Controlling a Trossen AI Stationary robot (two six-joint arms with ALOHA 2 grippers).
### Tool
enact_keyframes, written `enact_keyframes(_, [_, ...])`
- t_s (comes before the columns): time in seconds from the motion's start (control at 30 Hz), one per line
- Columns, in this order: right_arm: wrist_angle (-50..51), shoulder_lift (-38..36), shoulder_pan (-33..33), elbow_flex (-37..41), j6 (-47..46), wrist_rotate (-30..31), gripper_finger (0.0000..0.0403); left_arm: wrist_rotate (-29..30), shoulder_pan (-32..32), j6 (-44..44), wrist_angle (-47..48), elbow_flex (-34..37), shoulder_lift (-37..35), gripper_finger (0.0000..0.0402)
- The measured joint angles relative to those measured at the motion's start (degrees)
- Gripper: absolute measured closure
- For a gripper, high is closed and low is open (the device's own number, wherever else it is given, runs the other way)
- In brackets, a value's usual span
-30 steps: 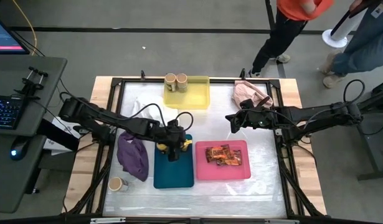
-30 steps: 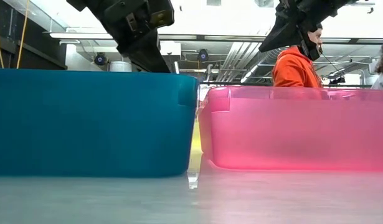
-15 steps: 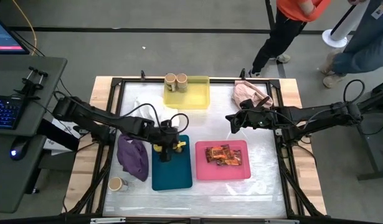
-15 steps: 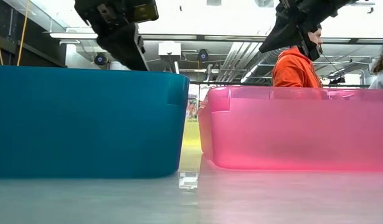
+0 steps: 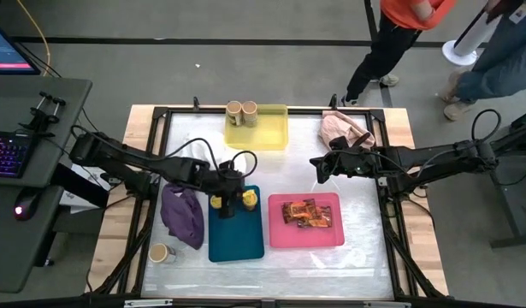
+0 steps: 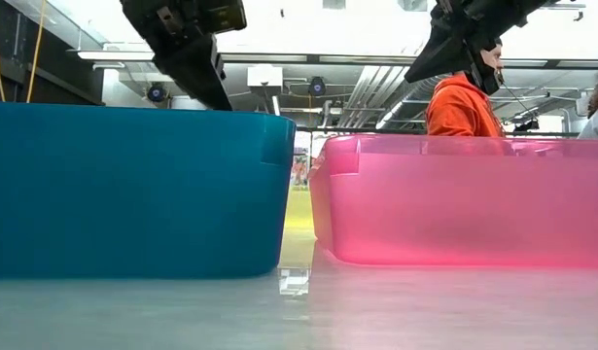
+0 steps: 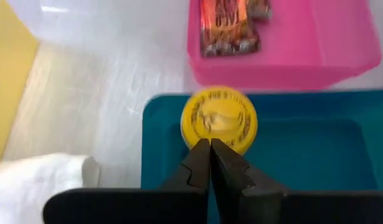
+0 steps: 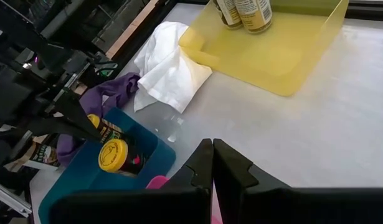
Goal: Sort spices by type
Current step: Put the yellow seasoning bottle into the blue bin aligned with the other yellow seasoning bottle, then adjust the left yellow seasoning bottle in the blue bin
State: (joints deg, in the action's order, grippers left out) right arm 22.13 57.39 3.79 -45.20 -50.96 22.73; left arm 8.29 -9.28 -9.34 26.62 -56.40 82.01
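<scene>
Two yellow-lidded jars (image 5: 248, 199) (image 5: 216, 202) stand in the teal tray (image 5: 237, 235). My left gripper (image 5: 230, 207) is shut and hangs over that tray between them. In the left wrist view its tips (image 7: 210, 144) sit at the edge of one yellow lid (image 7: 219, 117). Two tan-lidded jars (image 5: 241, 110) stand in the yellow tray (image 5: 267, 128). A third tan-lidded jar (image 5: 162, 253) stands on the table near the left front corner. Several orange-red packets (image 5: 305, 213) lie in the pink tray (image 5: 305, 235). My right gripper (image 5: 317, 168) is shut and hovers above the table's middle. My left gripper's shut tips point down and toward the table's right, at the rim of the right-hand yellow lid (image 7: 207, 138). I cannot tell whether they touch that jar. The other yellow-lidded jar (image 8: 103, 129) stands left of the fingers, and touch there cannot be told either.
A purple cloth (image 5: 184, 214) lies left of the teal tray, a white cloth (image 5: 198, 150) behind it, a pink cloth (image 5: 344, 128) at the far right. The teal wall (image 6: 133, 190) and pink wall (image 6: 464, 199) stand side by side. People stand beyond the far edge.
My left gripper has moved toward the table's left edge and a little upward, uncovering more of the left yellow-lidded jar. The teal tray, with its jars, has slid slightly toward the left, widening the gap to the pink tray.
</scene>
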Motion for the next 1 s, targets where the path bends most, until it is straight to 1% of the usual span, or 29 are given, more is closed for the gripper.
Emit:
enact_keyframes(0.1, [0.0, 0.0, 0.0, 0.0, 0.0, 0.0, 0.0403, 0.0, 0.3, -0.4, -1.7, 0.0, -0.6, 0.0401])
enact_keyframes(0.23, [-0.1, 0.0, 0.0, 0.0, 0.2, 0.1, 0.0403, 0.0, 0.1, -1.0, -0.2, 0.0, -2.3, 0.0401])
enact_keyframes(0.4, [-0.7, 0.0, -0.1, 0.0, 0.3, 0.1, 0.0403, 0.1, -1.0, -3.2, 2.3, -0.1, -7.6, 0.0401])
enact_keyframes(0.47, [-1.0, 0.0, -0.4, 0.0, 0.4, 0.0, 0.0403, 1.2, -1.7, -4.7, 3.7, -0.1, -9.9, 0.0401])
enact_keyframes(0.53, [-1.0, 0.0, -0.8, 0.0, 0.4, -0.5, 0.0403, 2.6, -2.5, -7.5, 6.9, -0.1, -12.2, 0.0401])
enact_keyframes(0.6, [-1.0, 0.0, -1.2, 0.0, 0.7, -1.3, 0.0403, 2.6, -3.2, -12.4, 11.8, -0.2, -14.0, 0.0401])
enact_keyframes(0.7, [-1.0, 0.0, -1.3, 0.0, 1.2, -1.7, 0.0403, 0.4, -4.6, -20.4, 20.4, -0.4, -16.1, 0.0401])
enact_keyframes(0.83, [-1.0, 0.0, -1.3, 0.0, 2.4, -1.7, 0.0403, -3.2, -6.1, -29.3, 31.3, -1.6, -16.7, 0.0401])
enact_keyframes(0.9, [-1.0, 0.0, -1.3, 0.0, 2.6, -1.7, 0.0403, -6.4, -6.2, -30.6, 33.9, -1.4, -16.0, 0.0401])
enact_keyframes(1.0, [-1.0, 0.4, -1.3, 0.0, 2.6, -1.7, 0.0403, -7.2, -6.2, -29.5, 33.5, 0.2, -14.3, 0.0401])
